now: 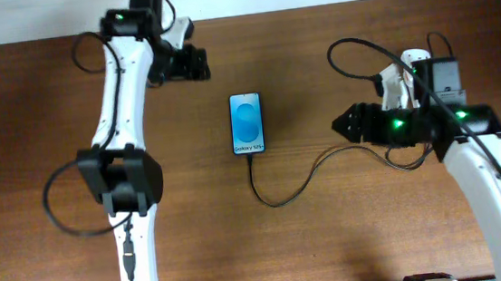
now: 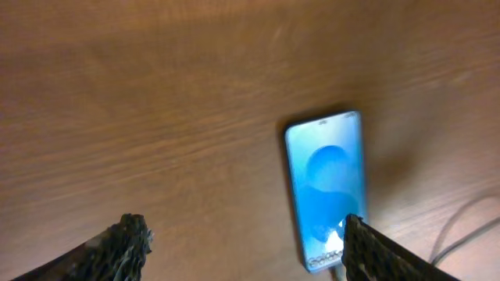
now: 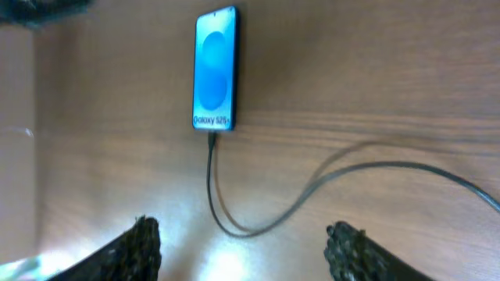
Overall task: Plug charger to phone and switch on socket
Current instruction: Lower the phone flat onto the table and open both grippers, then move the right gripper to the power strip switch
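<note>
The charger (image 3: 208, 168) runs off the right wrist view's right edge.

**What lies on your surface**

You have a brown, wood-grained surface (image 1: 332, 242) in front of you. Near its middle the phone (image 1: 247, 123) lies flat, screen up and lit blue, with its dark line of text at the end facing the lower edge of the overhead view. The charger (image 1: 283, 197) lies on the wood too. Its tip meets the phone's text end, then the thin black cable bends into a loop and curves right, where its far end is hidden.
</note>
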